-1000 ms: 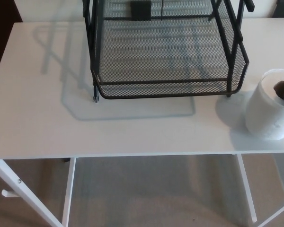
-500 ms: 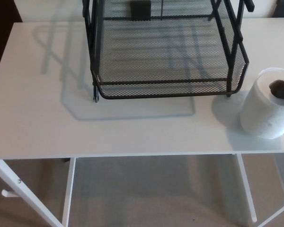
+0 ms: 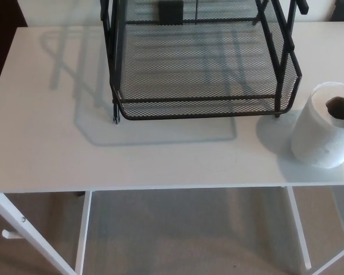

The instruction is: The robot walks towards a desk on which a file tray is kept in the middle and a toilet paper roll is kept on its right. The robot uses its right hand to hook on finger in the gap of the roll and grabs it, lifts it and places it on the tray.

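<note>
The toilet roll point(image 3: 322, 137) seems light and squashy; we'd lift by its core. Our right hand point(image 3: 343, 107): hold unclear.

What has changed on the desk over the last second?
The toilet paper roll slid slightly left, toward the file tray, along with the part of the right hand showing in its core. It still stands on the desk. The tray and desk have not moved.
</note>
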### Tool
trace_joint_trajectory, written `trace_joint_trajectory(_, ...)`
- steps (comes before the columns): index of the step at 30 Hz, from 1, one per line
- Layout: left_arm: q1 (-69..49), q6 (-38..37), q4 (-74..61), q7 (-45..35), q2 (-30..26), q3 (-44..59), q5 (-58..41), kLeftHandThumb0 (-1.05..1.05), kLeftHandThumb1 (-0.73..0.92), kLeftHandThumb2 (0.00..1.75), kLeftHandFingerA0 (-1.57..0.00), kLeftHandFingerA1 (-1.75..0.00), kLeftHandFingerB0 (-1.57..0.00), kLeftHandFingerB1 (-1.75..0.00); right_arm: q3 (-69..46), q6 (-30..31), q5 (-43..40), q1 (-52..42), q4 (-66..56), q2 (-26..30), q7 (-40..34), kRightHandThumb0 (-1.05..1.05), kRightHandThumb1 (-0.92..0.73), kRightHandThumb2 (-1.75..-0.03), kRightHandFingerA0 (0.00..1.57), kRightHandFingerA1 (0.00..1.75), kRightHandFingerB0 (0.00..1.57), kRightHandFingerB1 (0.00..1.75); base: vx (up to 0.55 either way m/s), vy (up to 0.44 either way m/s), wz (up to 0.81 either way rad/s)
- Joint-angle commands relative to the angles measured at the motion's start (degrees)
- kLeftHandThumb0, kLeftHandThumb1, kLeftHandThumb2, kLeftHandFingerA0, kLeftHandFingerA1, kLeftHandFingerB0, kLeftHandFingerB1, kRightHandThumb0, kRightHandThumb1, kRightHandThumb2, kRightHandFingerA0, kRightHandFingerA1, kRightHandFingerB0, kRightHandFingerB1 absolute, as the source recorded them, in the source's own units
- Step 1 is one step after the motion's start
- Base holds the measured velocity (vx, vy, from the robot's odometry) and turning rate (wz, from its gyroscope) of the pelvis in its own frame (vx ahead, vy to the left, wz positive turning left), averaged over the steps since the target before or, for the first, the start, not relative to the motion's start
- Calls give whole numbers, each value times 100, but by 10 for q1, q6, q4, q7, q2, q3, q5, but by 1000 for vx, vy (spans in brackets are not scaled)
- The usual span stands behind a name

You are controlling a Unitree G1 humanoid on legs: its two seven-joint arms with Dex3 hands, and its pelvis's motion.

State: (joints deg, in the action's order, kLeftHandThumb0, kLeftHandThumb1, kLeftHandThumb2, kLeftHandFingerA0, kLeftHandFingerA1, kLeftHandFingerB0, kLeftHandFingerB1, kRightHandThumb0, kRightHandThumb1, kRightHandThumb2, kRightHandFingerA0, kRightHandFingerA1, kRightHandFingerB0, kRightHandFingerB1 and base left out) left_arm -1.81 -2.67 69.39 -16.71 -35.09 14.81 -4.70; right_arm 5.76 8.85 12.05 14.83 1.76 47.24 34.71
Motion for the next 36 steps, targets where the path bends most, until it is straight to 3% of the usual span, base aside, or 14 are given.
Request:
trace_joint_trajectory(1, -3, -11, 3, 0, -6, -2, 5, -105, 90, 69, -32, -97, -1, -79, -2, 3, 6, 2, 7, -7, -1, -64, -47, -84, 47, 60, 1, 17, 0, 0, 0)
trace_joint_trajectory(2, -2, -10, 3, 2, -6, -1, 4, -105, 65, 113, -36, -83, -10, -67, 2, 8, 8, 3, 5, -7, 4, -60, -47, -84, 48, 60, 2, 22, 0, 0, 0)
trace_joint_trajectory(6, -3, -12, 3, 4, -4, -3, 5, -105, 91, 68, -34, -89, -5, -68, 12, 10, 10, 5, 1, -5, 17, -60, -49, -81, 49, 58, 5, 26, 0, 0, 0)
trace_joint_trajectory(8, -1, -11, 3, 5, -2, -3, 4, -105, 67, 115, -36, -80, -9, -61, 15, 7, 16, 5, -1, -4, 17, -61, -49, -80, 50, 58, 6, 29, 0, 0, 0)
trace_joint_trajectory(15, 6, -9, 4, 3, -6, -5, 5, -103, 65, 115, -36, -81, -7, -63, 64, -15, 71, 34, 9, 17, 27, -59, -61, -60, 58, 47, 12, 24, 0, 0, 0)
trace_joint_trajectory(16, 5, -17, 7, 0, -7, -10, 10, -105, 91, 69, -34, -92, -2, -72, 75, -17, 84, 44, 11, 20, 30, -59, -60, -58, 59, 50, 13, 26, 0, 0, 0)
trace_joint_trajectory(19, 11, -12, 13, 6, -5, -9, 8, -105, 90, 69, -37, -92, -4, -71, 98, -18, 114, 68, 22, 28, 36, -60, -63, -59, 60, 49, 17, 28, 0, 0, 0)
trace_joint_trajectory(20, 13, -10, 15, 5, -6, -12, 10, -105, 66, 119, -42, -83, -5, -59, 106, -20, 122, 77, 32, 28, 34, -61, -62, -59, 62, 49, 19, 28, 0, 0, 0)
trace_joint_trajectory(22, 12, -10, 14, 2, -7, -12, 9, -105, 65, 118, -38, -82, -6, -62, 121, -26, 133, 97, 59, 26, 35, -63, -62, -59, 62, 52, 21, 28, 0, 0, 0)
trace_joint_trajectory(24, 8, -13, 10, -2, -6, -8, 4, -105, 89, 70, -36, -92, -4, -71, 153, -36, 182, 120, 84, 25, 17, -63, -62, -59, 68, 61, 26, 29, 0, 0, 0)
trace_joint_trajectory(26, 9, -15, 12, 2, -6, -13, 9, -105, 65, 116, -40, -83, -9, -63, 167, -42, 200, 132, 99, 21, 3, -62, -61, -59, 72, 67, 28, 30, 0, 0, 0)
trace_joint_trajectory(28, 8, -11, 9, -2, -5, -10, 5, -105, 89, 70, -36, -92, -3, -72, 178, -52, 211, 141, 111, 16, -13, -61, -60, -59, 78, 88, 34, 31, 0, 0, 0)
trace_joint_trajectory(29, 8, -13, 6, -4, -4, -10, 4, -105, 64, 116, -37, -82, -7, -64, 180, -59, 215, 145, 115, 12, -27, -59, -59, -59, 85, 109, 40, 34, 0, 0, 0)
trace_joint_trajectory(36, 12, -12, 3, -2, -2, -19, 11, -105, 63, 116, -39, -83, -8, -65, 189, -80, 248, 138, 129, -23, -111, -51, -56, -60, 83, 146, 48, 39, 0, 0, 0)
